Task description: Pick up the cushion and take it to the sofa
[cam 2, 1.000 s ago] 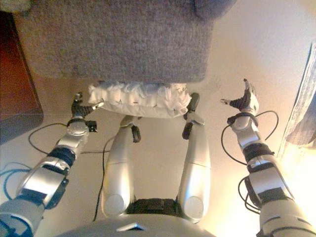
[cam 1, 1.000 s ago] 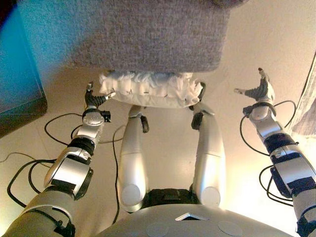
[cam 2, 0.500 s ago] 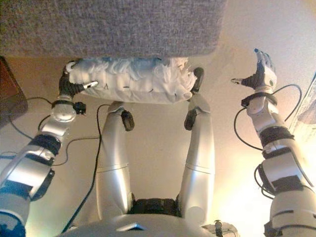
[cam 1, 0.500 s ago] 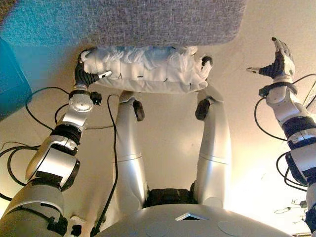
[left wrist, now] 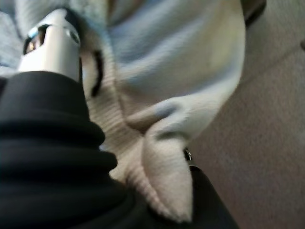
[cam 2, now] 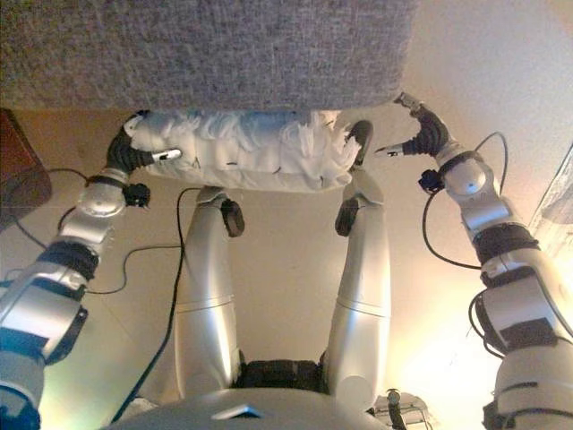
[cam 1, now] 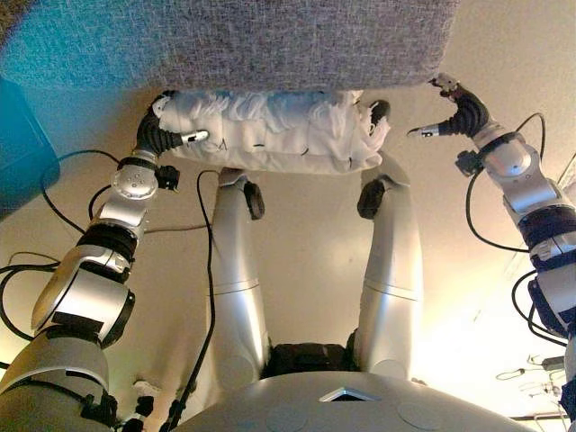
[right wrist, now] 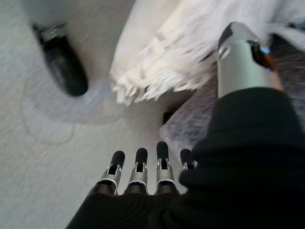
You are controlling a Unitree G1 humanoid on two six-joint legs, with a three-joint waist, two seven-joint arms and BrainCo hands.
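A white fluffy cushion hangs across in front of me, its far edge against the front of the grey sofa. My left hand is open around the cushion's left end, thumb laid over its face; the left wrist view shows the cushion pressed into the hand. My right hand is open just off the cushion's right end, close under the sofa's corner, not touching it. The right wrist view shows its fingers relaxed, with the cushion's fringed end past them.
A dark cabinet-like object stands at the left beside the sofa. Black cables lie on the beige floor at both sides. A curtain edge hangs at the far right.
My right hand has swung in from the right to just beside the cushion's right end. The left hand has moved down at the cushion's left end.
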